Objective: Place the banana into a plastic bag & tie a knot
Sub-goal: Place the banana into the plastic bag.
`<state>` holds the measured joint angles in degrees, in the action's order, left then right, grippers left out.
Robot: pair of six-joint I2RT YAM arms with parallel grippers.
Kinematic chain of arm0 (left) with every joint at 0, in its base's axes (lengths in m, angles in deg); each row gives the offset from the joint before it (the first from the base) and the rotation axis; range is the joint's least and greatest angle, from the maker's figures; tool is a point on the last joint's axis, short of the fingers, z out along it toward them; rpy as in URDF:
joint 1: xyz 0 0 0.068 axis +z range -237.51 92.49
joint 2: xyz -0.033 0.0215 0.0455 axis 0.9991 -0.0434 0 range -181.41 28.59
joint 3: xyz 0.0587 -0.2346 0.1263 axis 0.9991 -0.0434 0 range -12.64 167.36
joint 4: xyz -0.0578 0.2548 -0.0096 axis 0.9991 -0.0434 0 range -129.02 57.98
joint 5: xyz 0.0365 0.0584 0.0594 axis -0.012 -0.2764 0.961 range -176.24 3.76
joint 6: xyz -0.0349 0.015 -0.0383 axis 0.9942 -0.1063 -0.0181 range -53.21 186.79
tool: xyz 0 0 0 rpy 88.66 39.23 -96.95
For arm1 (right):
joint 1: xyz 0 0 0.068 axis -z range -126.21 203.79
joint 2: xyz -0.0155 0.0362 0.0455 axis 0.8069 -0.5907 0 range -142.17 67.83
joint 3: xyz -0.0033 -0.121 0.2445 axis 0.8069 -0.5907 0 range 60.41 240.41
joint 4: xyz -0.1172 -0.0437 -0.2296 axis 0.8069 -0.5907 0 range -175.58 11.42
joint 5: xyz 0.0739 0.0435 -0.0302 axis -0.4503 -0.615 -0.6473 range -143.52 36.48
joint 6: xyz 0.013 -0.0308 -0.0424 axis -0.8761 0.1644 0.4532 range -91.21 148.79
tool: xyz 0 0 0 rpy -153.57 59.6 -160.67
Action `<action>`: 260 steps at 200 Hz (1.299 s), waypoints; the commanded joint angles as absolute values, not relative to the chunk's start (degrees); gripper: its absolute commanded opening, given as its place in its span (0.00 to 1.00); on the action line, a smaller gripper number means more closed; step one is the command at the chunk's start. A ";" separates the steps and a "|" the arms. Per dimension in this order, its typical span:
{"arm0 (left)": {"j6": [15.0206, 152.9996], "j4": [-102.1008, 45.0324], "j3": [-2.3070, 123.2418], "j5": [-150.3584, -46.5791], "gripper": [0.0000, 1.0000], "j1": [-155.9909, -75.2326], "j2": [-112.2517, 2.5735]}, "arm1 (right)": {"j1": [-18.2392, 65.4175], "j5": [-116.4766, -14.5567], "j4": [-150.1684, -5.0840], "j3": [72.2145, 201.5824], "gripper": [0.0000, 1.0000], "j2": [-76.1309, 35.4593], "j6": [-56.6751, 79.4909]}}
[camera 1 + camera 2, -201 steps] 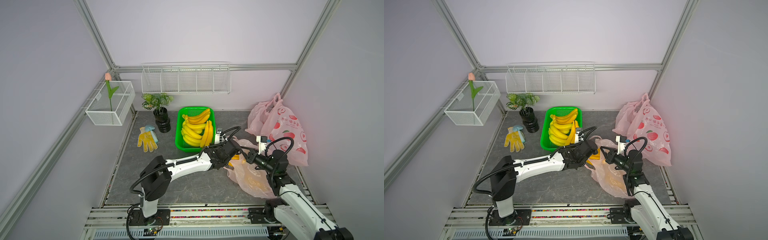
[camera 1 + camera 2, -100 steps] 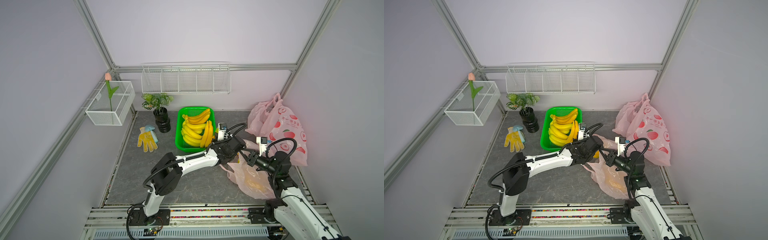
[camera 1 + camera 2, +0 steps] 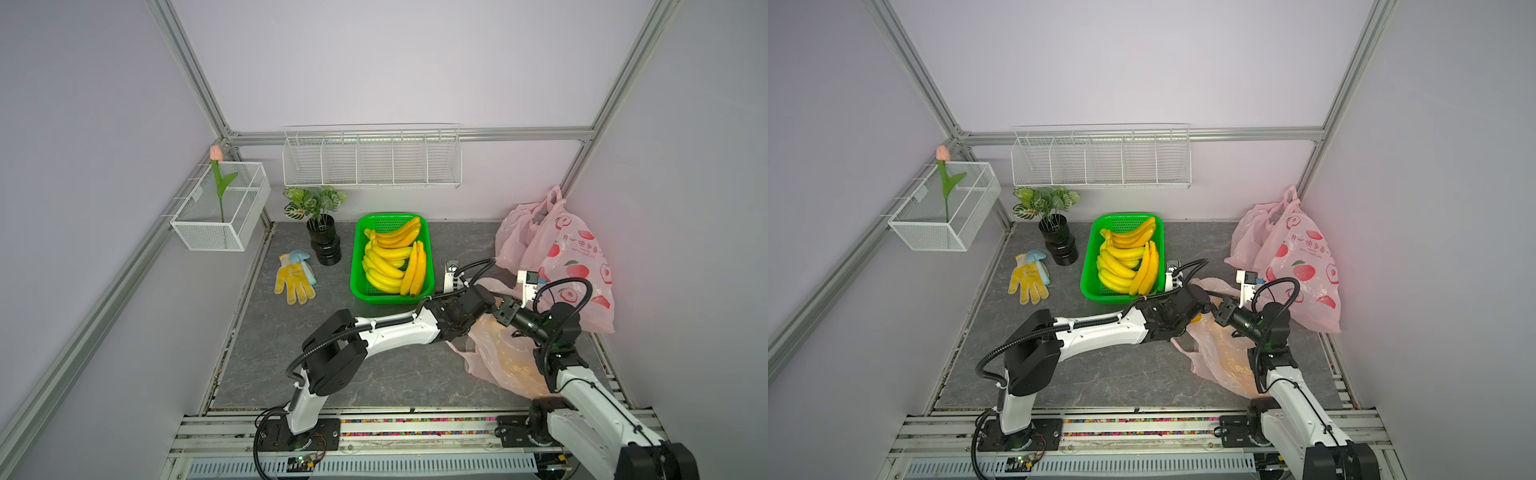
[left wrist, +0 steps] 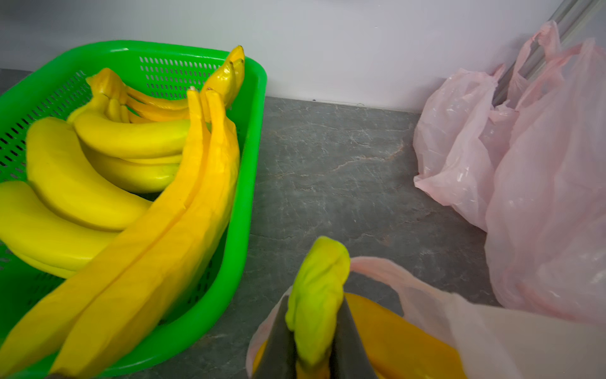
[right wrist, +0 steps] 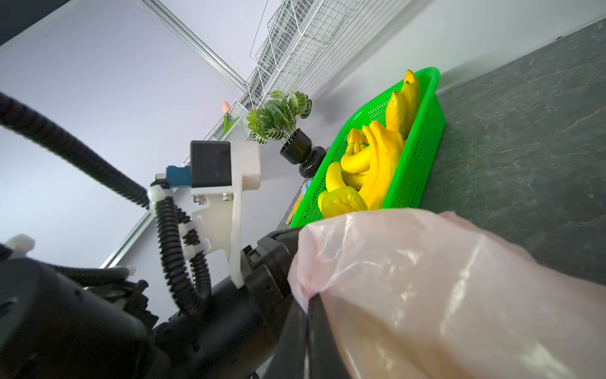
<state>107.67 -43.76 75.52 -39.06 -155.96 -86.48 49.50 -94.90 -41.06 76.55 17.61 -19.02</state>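
A pink see-through plastic bag (image 3: 500, 359) (image 3: 1221, 357) lies at the front right of the grey table. My left gripper (image 4: 311, 347) is shut on the yellow-green stem end of a banana (image 4: 316, 295). The banana's orange body reaches into the bag's mouth (image 4: 423, 295). In both top views the left gripper (image 3: 484, 309) (image 3: 1200, 311) is at the bag's opening, right against my right gripper (image 3: 502, 311) (image 3: 1220, 312). In the right wrist view, the right gripper (image 5: 308, 315) is shut on the bag's rim (image 5: 305, 282), holding it up. A dim orange shape shows through the film lower down.
A green basket (image 3: 354, 270) with several bananas stands to the left of the left gripper. Two more pink bags (image 3: 575, 257) lean in the back right corner. A potted plant (image 3: 326, 245) and a yellow glove (image 3: 293, 282) lie to the left. Wire racks hang on the walls.
The left arm has stretched further right, carrying the banana into the bag's mouth. The right gripper has stayed nearly still, still pinching the rim.
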 commanded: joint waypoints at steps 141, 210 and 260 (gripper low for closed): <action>113.50 -45.70 75.46 -31.13 0.00 -152.63 -88.55 | 46.18 -87.97 -65.81 80.38 0.07 27.39 -5.57; 111.96 -43.70 62.99 -20.68 0.00 -152.05 -73.87 | 38.24 -93.04 -39.10 85.15 0.07 9.41 -16.16; 108.84 -37.39 61.95 -25.75 0.00 -152.39 -74.27 | 37.79 -93.42 -38.44 83.88 0.07 10.26 -16.21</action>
